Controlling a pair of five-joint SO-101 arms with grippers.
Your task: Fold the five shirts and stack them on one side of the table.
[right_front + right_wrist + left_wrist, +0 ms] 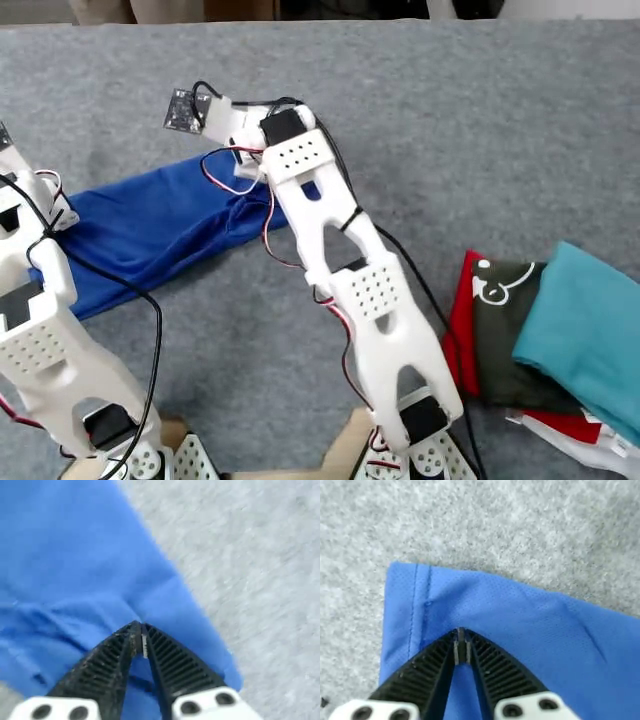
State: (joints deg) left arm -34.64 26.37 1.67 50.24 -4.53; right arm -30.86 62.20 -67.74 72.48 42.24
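The blue shirt [150,235] lies on the grey bench [480,130], its long axis running from one arm across to the other. The left end effector [461,642] is pinched closed on cloth just inside a hemmed corner. The right end effector [138,637] is likewise clamped on a bunched edge at the opposite end. The next fold likely carries one end over the other along that axis. The pile of folded shirts [540,330] sits well apart, on the right arm's side.
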